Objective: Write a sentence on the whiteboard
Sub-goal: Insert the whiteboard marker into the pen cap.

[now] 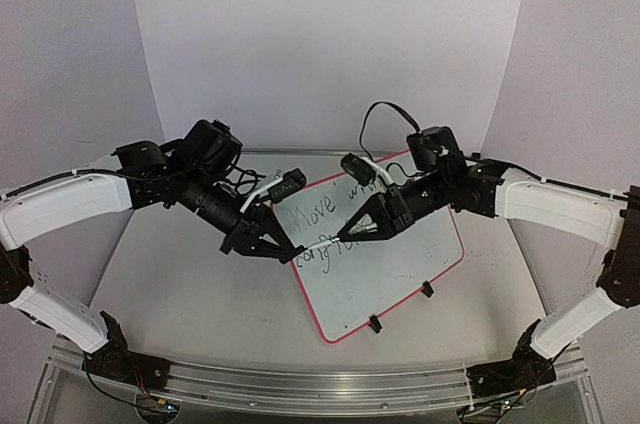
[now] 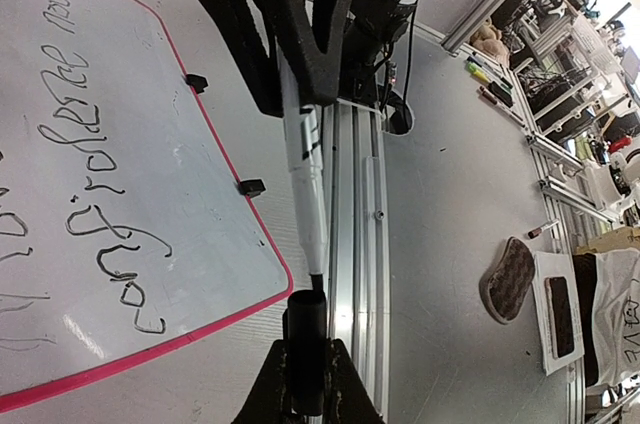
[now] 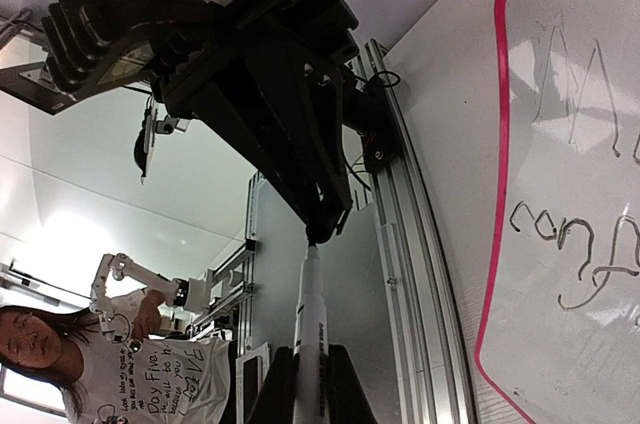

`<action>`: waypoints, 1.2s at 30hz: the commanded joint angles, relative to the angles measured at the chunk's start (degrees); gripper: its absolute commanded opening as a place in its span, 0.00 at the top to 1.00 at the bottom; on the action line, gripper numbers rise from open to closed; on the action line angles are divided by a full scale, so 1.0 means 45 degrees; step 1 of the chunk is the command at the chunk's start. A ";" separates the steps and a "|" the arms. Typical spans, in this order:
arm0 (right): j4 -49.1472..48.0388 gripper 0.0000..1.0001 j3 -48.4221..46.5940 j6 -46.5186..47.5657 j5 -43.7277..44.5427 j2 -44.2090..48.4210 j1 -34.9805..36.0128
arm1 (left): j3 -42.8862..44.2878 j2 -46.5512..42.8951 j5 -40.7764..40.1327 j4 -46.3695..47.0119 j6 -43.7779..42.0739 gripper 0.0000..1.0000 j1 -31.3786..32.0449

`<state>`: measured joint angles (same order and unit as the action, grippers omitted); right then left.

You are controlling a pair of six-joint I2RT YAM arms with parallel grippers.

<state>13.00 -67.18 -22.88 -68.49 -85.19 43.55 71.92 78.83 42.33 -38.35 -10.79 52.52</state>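
At nine o'clock on the whiteboard (image 1: 405,269), the right gripper (image 1: 347,234) is clamping the white marker (image 1: 322,241) from three o'clock, the left gripper (image 1: 292,252) is pinching its black cap (image 2: 305,319); the sentence (image 1: 318,214) is lying beneath them.

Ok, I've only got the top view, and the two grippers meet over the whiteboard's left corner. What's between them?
Observer: The left wrist view shows a white marker running from the right gripper to a black cap pinched in the left gripper.
Operator: Is the cap seated?
Observer: The marker's narrow end sits at the cap's mouth. Whether it is fully seated, I can't tell.
Operator: And the second row of the sentence, under the arms?
Observer: On the whiteboard it seems to read "confidence now".
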 commanded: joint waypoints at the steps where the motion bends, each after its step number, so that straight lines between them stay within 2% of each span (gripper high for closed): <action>1: -0.0193 1.00 -0.0530 0.0254 -0.0076 -0.0035 0.0087 | 0.0229 -0.0007 0.0125 0.0258 -0.0322 1.00 0.0124; 25: 0.0499 1.00 -0.1056 0.0713 0.0143 -0.0860 0.0692 | 0.0597 0.0333 -0.0263 -0.0026 -0.0278 1.00 0.0470; 36: 0.1458 1.00 -0.1825 0.1612 0.0661 -0.1827 0.1347 | 0.1530 0.1129 -0.0835 -0.0622 -0.0212 1.00 0.0807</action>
<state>20.23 -72.23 -18.38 -66.90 -92.01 47.45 74.48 82.80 39.76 -44.39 -11.16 55.24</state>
